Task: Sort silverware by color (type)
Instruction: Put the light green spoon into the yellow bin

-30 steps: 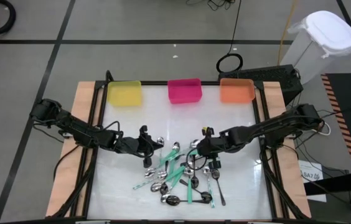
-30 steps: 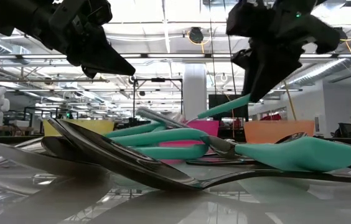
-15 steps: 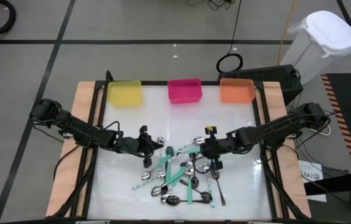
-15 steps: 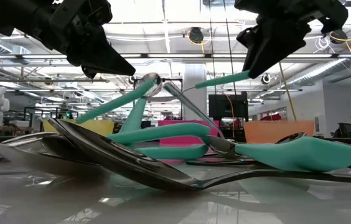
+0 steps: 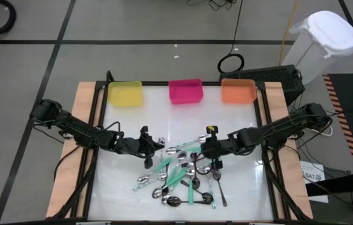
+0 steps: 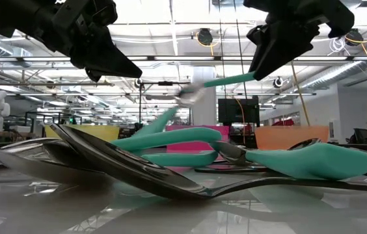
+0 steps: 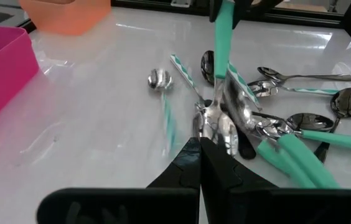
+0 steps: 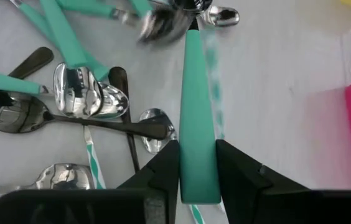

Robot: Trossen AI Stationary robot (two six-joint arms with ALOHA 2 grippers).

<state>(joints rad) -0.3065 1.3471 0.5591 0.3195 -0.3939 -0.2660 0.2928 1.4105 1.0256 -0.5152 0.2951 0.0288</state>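
The glossy white table [image 5: 126, 122] carries three plastic bins along its far edge: a yellow bin [image 5: 125, 93] on the left, a pink bin [image 5: 185, 90] in the middle, an orange bin [image 5: 238, 90] on the right. Nearer in, centre of the table, lies the tangled heap of small spoons [image 5: 179, 178] — teal-handled, all-silver and dark ones crossing over each other.

Right arm is the one at work! The right gripper [image 8: 197, 165] hangs over the right part of the heap, its two dark fingers pinched on the flat wide end of a teal-handled spoon [image 8: 195, 118]. That spoon is up off the table, handle stiff and straight, silver bowl pointing left over the pile; the bowl is blurred, so it may be swinging, hard to say.

This thing looks light and rigid, with a smooth handle that could twist in a narrow pinch. The grip sits at the very end, so the bowl's weight may lever it round; a hold nearer mid-handle would be steadier. The polished spoons below look slippery and could get dragged along.

The left gripper [image 7: 199, 155] waits left of the heap, fingers pressed together, holding nothing.
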